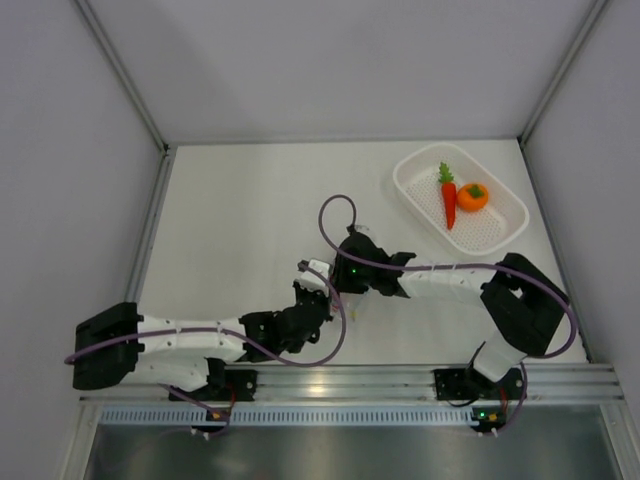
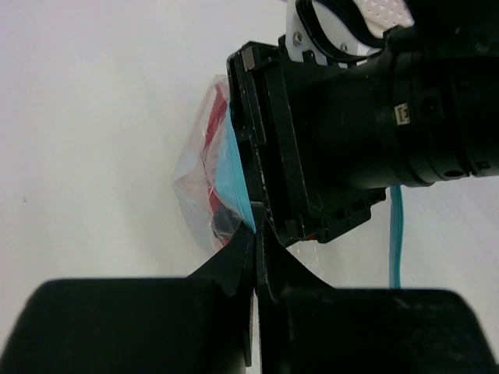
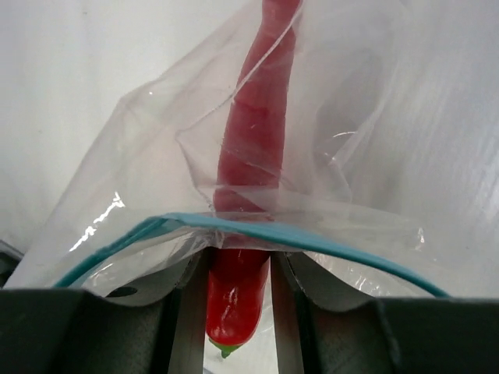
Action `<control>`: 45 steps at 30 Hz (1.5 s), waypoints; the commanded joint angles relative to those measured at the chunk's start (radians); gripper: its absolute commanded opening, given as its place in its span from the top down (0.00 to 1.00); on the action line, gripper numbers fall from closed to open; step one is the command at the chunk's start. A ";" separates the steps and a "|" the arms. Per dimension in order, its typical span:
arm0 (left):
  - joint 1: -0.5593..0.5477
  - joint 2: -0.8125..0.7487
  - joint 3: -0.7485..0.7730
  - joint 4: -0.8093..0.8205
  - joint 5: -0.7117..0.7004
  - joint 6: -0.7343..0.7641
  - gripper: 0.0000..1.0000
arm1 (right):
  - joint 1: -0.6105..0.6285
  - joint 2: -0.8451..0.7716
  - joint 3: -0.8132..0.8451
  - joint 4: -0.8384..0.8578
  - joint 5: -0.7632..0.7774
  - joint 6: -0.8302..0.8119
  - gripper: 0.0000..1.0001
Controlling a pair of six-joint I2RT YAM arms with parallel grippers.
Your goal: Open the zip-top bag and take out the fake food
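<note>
Zip-top bag (image 3: 374, 117) is thin clear film, creased and glossy, with a light blue zip strip (image 3: 343, 248) along its mouth. It sits mid-bench between the two arms and is nearly hidden under them from above. Left pincer (image 2: 255, 240) is closed tight on one end of the zip strip, black fingertips meeting on the blue edge. Right pincer (image 3: 238, 280) is clamped on the chili pepper (image 3: 249, 156), which is smooth, shiny red and tapered; its green stem end pokes out past the strip between the fingers, the rest is inside the film. Bench (image 1: 240, 220) is matte white, bounded by pale walls (image 1: 80, 150) left, right and back and an aluminium rail (image 1: 350, 380) at the near edge, with open surface left of and behind the bag. White perforated basket (image 1: 484, 228), a rounded oblong, sits far right near the wall, holding the carrot (image 1: 449, 203) and orange (image 1: 473, 197) side by side.
</note>
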 commanded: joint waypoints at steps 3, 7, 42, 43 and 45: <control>-0.003 -0.038 0.118 -0.125 -0.101 0.031 1.00 | 0.002 -0.013 0.106 -0.095 -0.105 -0.207 1.00; -0.003 -0.006 0.172 -0.152 -0.079 0.120 1.00 | 0.002 -0.040 0.110 -0.109 -0.220 -0.254 1.00; -0.017 0.123 0.082 -0.058 0.532 0.321 1.00 | -0.279 0.067 0.225 -0.305 -0.469 -0.346 1.00; -0.017 0.123 0.082 -0.063 0.521 0.314 1.00 | -0.287 0.053 0.216 -0.308 -0.445 -0.351 1.00; -0.016 0.121 0.077 -0.064 0.514 0.300 1.00 | -0.296 0.010 0.180 -0.284 -0.444 -0.320 1.00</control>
